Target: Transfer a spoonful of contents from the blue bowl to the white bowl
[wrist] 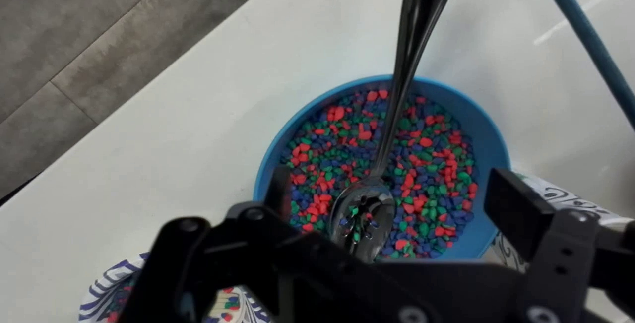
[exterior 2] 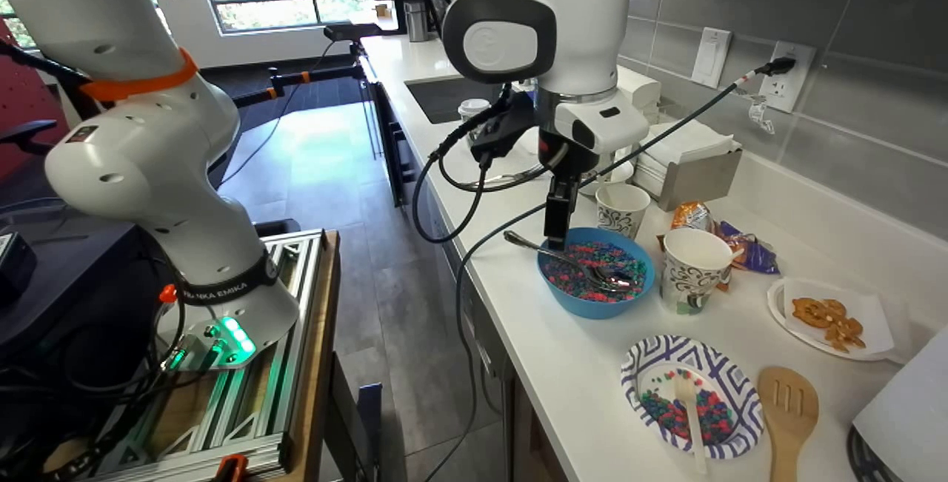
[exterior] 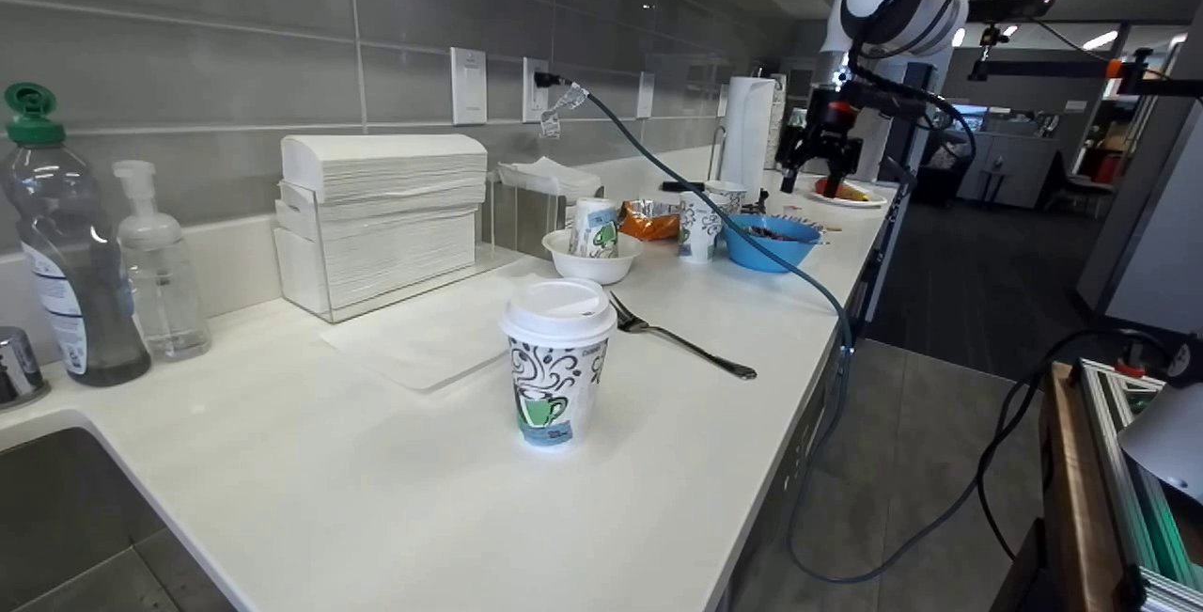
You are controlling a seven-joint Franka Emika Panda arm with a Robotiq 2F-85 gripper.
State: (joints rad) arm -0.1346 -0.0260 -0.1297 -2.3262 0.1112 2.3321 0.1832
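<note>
A robot claw (wrist: 389, 191), spread wide and holding nothing, hangs over a spoon (wrist: 395, 109) in a blue bowl (exterior 2: 596, 309) of colored pebbles (wrist: 431, 174); in an exterior view, a white bowl (exterior: 597, 272) sits nearer left, a paper cup (exterior: 595, 228) inside.

Beyond the gripper (wrist: 389, 184), I find the window (exterior 2: 261, 4) overexposed, the floor (exterior 2: 326, 149) glaring; below the gripper's fingers (wrist: 516, 209), the spoon (exterior 2: 603, 278) glints. In the wrist view, the fingers register near-black, slightly blurred.
</note>
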